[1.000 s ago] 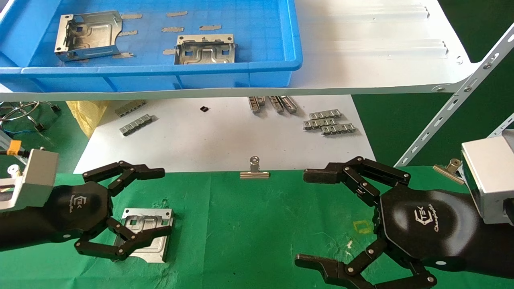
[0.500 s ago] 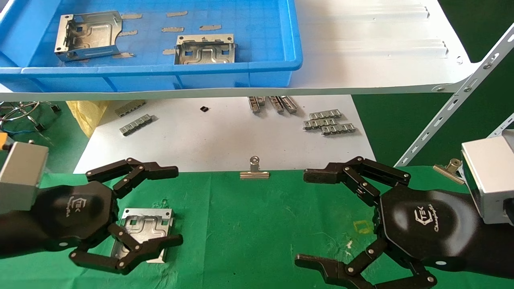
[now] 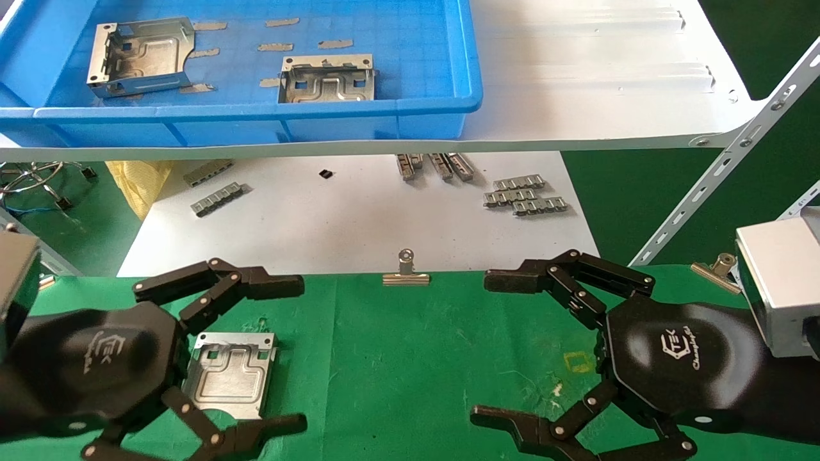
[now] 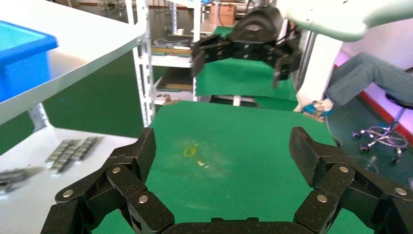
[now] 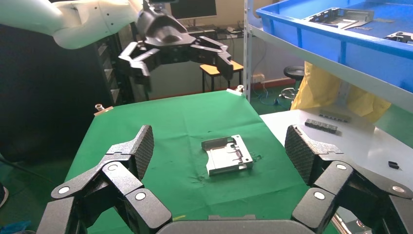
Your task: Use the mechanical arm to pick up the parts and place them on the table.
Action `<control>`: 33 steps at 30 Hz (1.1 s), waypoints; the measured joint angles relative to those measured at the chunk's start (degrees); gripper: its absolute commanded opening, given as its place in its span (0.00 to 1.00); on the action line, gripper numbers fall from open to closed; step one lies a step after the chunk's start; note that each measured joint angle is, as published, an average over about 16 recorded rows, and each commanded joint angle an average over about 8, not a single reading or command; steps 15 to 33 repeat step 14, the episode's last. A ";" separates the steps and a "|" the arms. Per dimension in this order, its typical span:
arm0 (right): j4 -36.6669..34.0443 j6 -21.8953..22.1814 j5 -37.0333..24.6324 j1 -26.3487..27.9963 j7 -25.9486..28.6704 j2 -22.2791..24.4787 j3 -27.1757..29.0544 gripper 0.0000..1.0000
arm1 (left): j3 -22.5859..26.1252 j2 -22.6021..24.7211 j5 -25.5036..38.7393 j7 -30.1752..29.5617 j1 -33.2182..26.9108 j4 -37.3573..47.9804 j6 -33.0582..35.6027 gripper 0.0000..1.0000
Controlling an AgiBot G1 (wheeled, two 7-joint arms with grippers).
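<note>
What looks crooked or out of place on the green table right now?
Little stands out. The part lies flat on the table, slightly skewed to its edge, free well below the open fingers of the left gripper. The cloth is wrinkled beside it.

Shiny stamped-metal part (image 3: pixel 230 374) on wrinkled green cloth table (image 3: pixel 416 358); glossy plastic bin (image 3: pixel 384 112).

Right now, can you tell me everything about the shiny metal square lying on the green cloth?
The metal part is a silvery square tray of stamped sheet metal with low notched walls, an embossed winding channel and small square holes. It lies flat, open side up, on the green cloth table. The left claw is open above it, fingers spread to either side, and nothing grips it. The right wrist view shows it resting alone on the cloth.
</note>
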 measured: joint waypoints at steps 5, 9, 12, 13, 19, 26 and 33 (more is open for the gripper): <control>0.00 0.01 0.00 0.00 0.00 0.00 0.00 1.00 | -1.23 -0.10 -0.16 -1.25 0.85 -1.86 -0.23 1.00; -0.01 0.01 0.01 -0.01 0.00 0.00 0.00 1.00 | -1.57 -0.13 -0.22 -1.54 1.09 -2.36 -0.29 1.00; -0.01 0.01 0.01 -0.01 0.00 0.00 0.00 1.00 | -1.68 -0.14 -0.24 -1.57 1.17 -2.51 -0.33 1.00; -0.01 0.01 0.01 -0.01 0.00 0.00 0.00 1.00 | -1.65 -0.14 -0.24 -1.55 1.15 -2.46 -0.33 1.00; -0.01 0.01 0.01 -0.01 0.00 0.00 0.00 1.00 | -1.62 -0.14 -0.24 -1.52 1.13 -2.40 -0.33 1.00; -0.01 0.01 0.01 -0.01 0.00 0.00 0.00 1.00 | -1.62 -0.14 -0.24 -1.52 1.13 -2.40 -0.33 1.00; -0.01 0.01 0.01 -0.01 0.00 0.00 0.00 1.00 | -1.62 -0.14 -0.24 -1.52 1.13 -2.40 -0.33 1.00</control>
